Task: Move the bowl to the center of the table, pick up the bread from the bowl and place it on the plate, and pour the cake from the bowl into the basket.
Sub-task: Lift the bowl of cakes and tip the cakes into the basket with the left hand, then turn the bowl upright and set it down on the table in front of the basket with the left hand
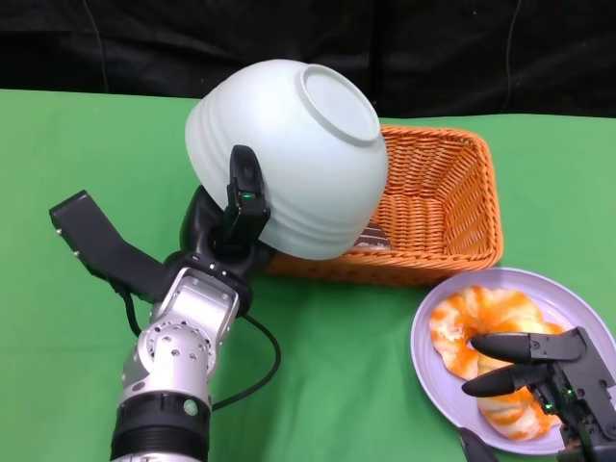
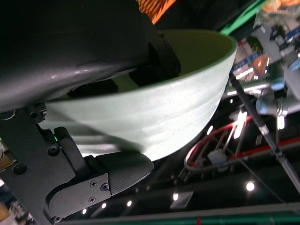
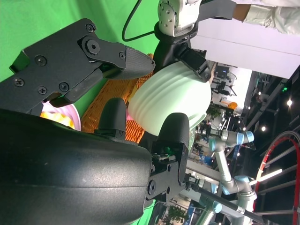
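Table: I see a green cloth [image 1: 58,144] over the whole surface, with a black backdrop [image 1: 115,48] behind it at 12 o'clock.
Left hand: my left hand [image 1: 226,236], at about 9 o'clock from the basket, grips the bowl by its rim, one finger on the outer wall and the rest tucked inside. The left wrist view confirms fingers [image 2: 117,171] pressed against the ribbed outside.
Bowl: the pale green bowl [image 1: 289,159] is lifted off the table and tipped far over, its base ring facing up and toward 1 o'clock, its mouth turned down over the basket's near left corner.
Basket: the orange wicker basket [image 1: 452,207] sits just right of the bowl, toward 12 o'clock from the plate. A small dark-edged piece [image 1: 371,236] lies inside under the bowl's rim; I cannot tell what it is.
Plate: the lilac plate [image 1: 433,371] lies at 5 o'clock, near the basket's front edge but apart from it.
Bread: the orange-glazed bread [image 1: 472,322] lies on the plate.
Right hand: my right hand [image 1: 544,375] hovers over the plate's right side, fingers spread apart and pointing to 9 o'clock above the bread, holding nothing.
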